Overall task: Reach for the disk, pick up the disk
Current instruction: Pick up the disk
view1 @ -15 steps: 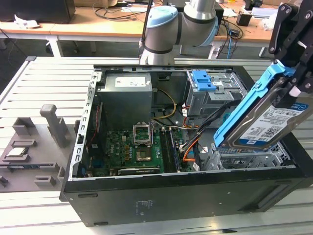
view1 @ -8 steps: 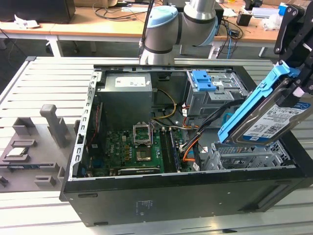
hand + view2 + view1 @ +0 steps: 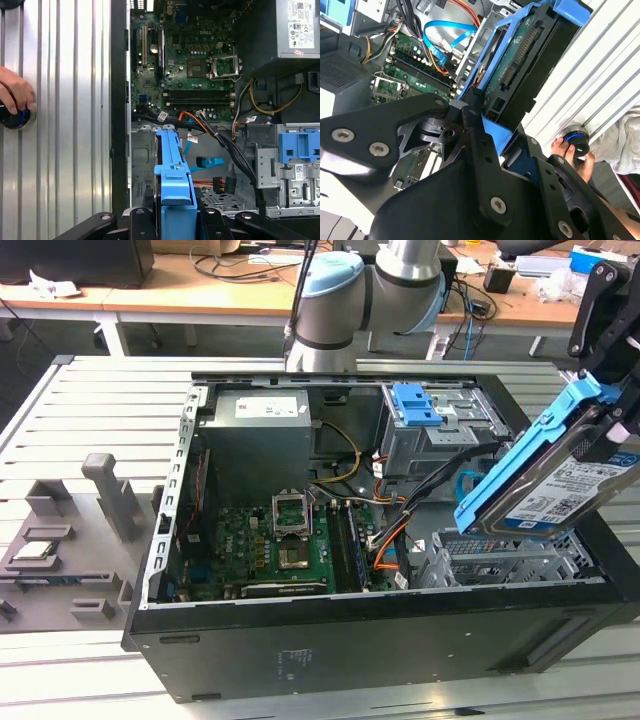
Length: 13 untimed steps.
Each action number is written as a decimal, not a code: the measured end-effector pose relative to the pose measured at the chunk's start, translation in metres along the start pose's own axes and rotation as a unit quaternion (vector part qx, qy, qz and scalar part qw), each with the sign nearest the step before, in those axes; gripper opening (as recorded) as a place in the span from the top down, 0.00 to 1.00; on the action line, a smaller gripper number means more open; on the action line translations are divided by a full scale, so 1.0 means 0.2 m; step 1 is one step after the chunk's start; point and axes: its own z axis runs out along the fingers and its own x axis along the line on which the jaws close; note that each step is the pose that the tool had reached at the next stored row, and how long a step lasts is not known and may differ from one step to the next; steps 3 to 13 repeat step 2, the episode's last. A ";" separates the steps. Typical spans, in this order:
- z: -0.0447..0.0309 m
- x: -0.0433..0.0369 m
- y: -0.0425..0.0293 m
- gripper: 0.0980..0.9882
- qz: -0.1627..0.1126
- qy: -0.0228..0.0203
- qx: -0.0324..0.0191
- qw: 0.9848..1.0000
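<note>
The disk is a silver-grey drive with a white-and-blue label and bright blue side rails. It hangs tilted in the air above the drive bay at the exterior view's right end of the open computer case. My gripper is shut on its raised end. In the second wrist view the disk shows its green circuit side between the black fingers. In the first wrist view the disk appears edge-on, running out from the gripper.
The open case holds a motherboard, a power supply, a drive cage with a blue latch piece and loose cables. A grey fixture with a processor chip lies at the exterior view's left. A hand rests on a knob on the slatted table.
</note>
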 end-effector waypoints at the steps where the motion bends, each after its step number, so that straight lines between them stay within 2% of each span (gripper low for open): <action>1: 0.000 0.000 0.000 0.69 0.000 0.000 0.000 1.000; 13: 0.000 0.000 0.000 0.69 0.000 0.000 0.000 1.000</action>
